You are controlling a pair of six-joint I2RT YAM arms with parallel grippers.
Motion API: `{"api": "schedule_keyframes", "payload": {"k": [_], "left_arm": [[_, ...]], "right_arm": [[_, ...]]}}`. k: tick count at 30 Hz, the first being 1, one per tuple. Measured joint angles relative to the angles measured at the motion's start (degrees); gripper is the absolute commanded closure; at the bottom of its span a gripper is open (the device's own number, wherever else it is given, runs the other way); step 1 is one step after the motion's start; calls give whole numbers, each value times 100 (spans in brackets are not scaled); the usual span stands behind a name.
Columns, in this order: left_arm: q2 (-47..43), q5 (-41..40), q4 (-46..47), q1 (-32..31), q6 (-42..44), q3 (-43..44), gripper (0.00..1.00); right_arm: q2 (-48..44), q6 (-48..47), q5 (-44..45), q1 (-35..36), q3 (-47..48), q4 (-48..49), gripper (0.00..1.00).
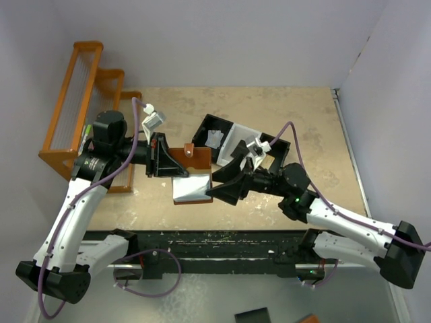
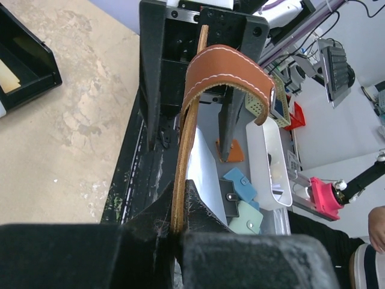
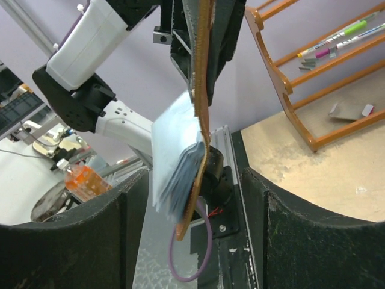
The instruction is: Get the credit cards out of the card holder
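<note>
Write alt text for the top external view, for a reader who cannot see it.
The left tool clamps an opened brown card holder over a tan table, while the open right tool faces its pale lining. A black-and-white tray sits behind them and an orange rack stands at far left.

In the right wrist view, the card holder hangs edge-on down the middle of the frame, its brown leather running from the top edge to well below centre. The left gripper clamps its upper part at top centre. A pale blue-grey lining fans out to the left; the blurred stacked edges below it may be the credit cards. The right gripper has its dark fingers spread wide at the bottom corners, apart from the leather. An orange wooden rack holding markers stands at upper right on the tan table.
</note>
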Motion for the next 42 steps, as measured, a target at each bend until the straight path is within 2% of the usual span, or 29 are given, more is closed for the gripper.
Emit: {"api": "schedule_keyframes", "payload": {"k": [7,20,25,33,39,42], "left_arm": [[-2,61,103,0,-195,0,100],[4,216,623,0,-918,0,100],[4,214,721,0,-1051,0,100],[37,214,970,2,-1296,0,100],[35,208,1064,4,-1307,-4,100],[35,208,1049,15,-1281,-15,100]], "right_arm": [[42,-190,-149,20,48,-125,28],[-192,-468,122,57,4,-264,33],[-203,-573,369,74,4,-328,42],[-50,-793,1032,190,271,-767,52],[44,-756,1178,212,433,-595,70],[190,-629,1134,225,570,-380,71]]}}
